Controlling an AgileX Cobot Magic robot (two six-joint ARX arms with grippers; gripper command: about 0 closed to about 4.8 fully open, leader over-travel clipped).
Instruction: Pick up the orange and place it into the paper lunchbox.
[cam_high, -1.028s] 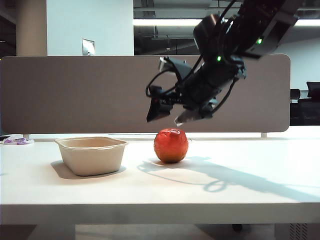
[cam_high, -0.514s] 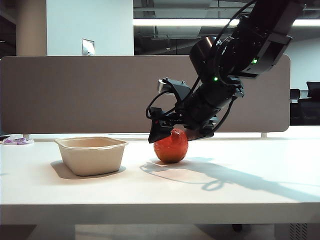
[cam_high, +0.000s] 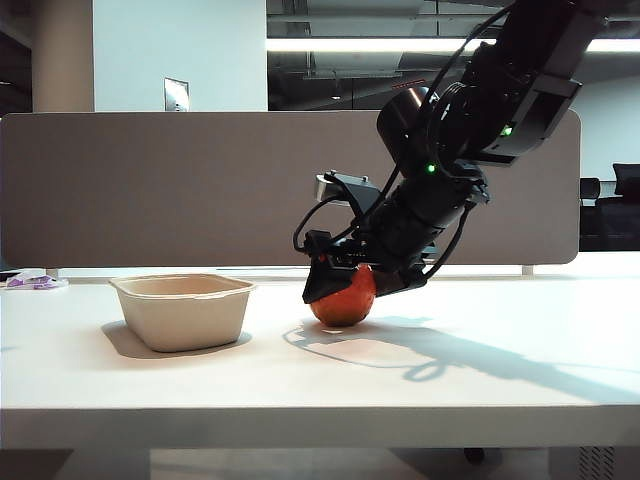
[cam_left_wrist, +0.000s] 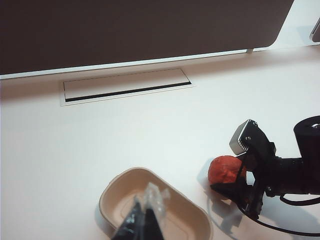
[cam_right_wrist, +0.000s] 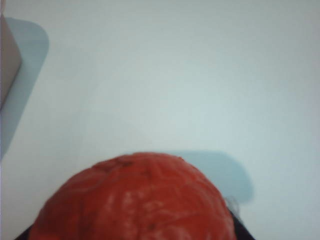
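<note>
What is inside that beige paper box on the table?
Nothing shows inside the paper lunchbox. The left gripper covers part of the box's floor in the left wrist view. The orange sits outside on the table, with the right gripper down around it.

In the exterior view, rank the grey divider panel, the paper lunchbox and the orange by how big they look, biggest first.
1. Grey divider panel, though it stands farther back.
2. Paper lunchbox.
3. Orange, its top covered by the right gripper.

Lunchbox and orange stand at similar depth on the table.
</note>
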